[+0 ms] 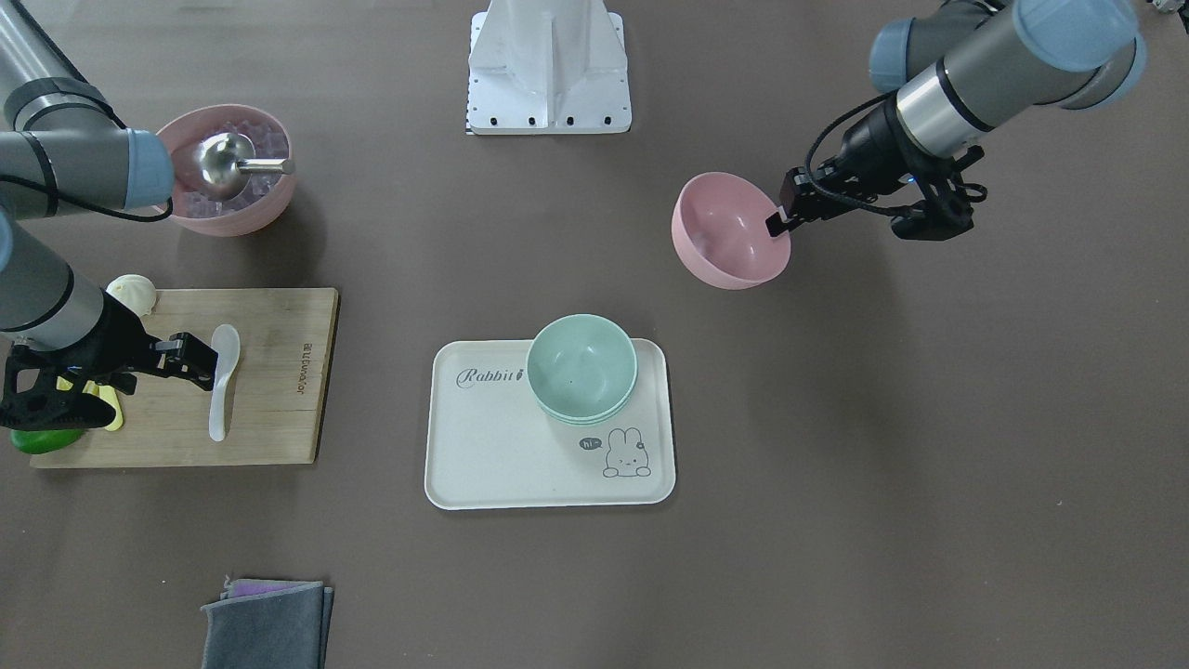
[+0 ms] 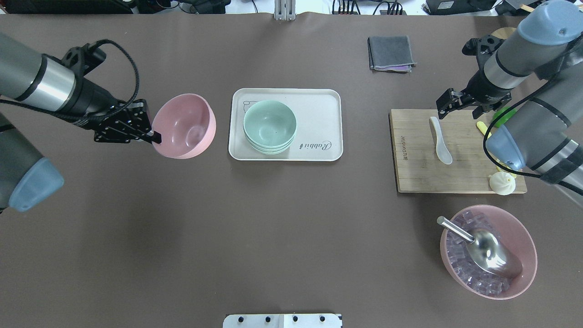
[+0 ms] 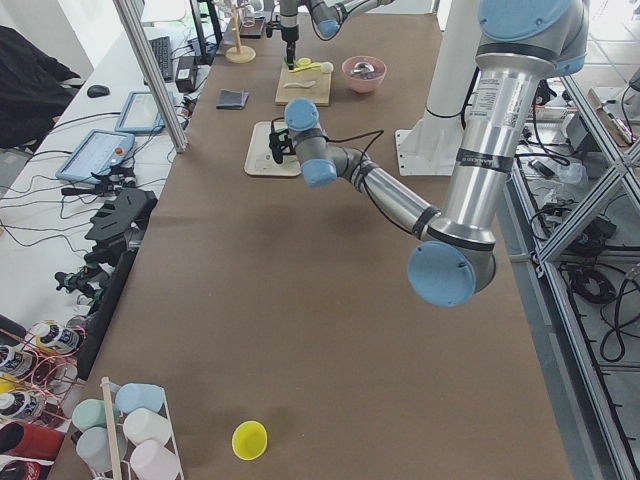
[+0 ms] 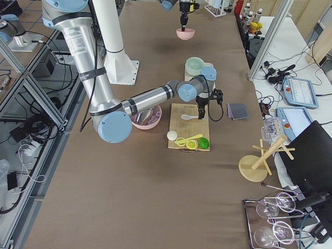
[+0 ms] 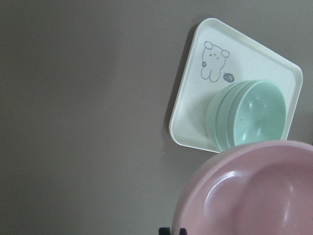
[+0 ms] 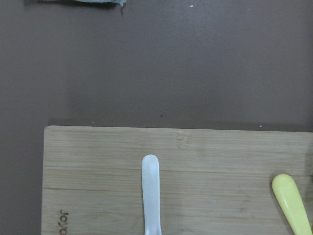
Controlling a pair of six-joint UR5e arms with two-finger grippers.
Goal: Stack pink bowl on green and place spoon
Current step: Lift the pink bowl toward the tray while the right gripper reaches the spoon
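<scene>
My left gripper (image 1: pixel 778 223) (image 2: pixel 155 135) is shut on the rim of the small pink bowl (image 1: pixel 729 232) (image 2: pixel 184 125) (image 5: pixel 254 196). The bowl hangs tilted above the table, beside the tray and apart from it. The mint-green bowl (image 1: pixel 582 364) (image 2: pixel 269 124) (image 5: pixel 257 115) is the top of a short stack on the cream rabbit tray (image 1: pixel 492 446) (image 2: pixel 319 105). The white spoon (image 1: pixel 223 381) (image 2: pixel 440 141) (image 6: pixel 150 196) lies flat on the wooden board (image 1: pixel 279 409) (image 2: pixel 414 173). My right gripper (image 1: pixel 190 360) (image 2: pixel 459 107) hovers open over the spoon's handle end, holding nothing.
A larger pink bowl (image 1: pixel 228 216) (image 2: pixel 524 246) holds clear cubes and a steel scoop (image 2: pixel 487 250). A white bun (image 2: pixel 502 184), a yellow knife (image 6: pixel 291 205) and a green item (image 1: pixel 42 439) sit at the board's edge. Folded grey cloths (image 2: pixel 391 52) lie beyond the tray.
</scene>
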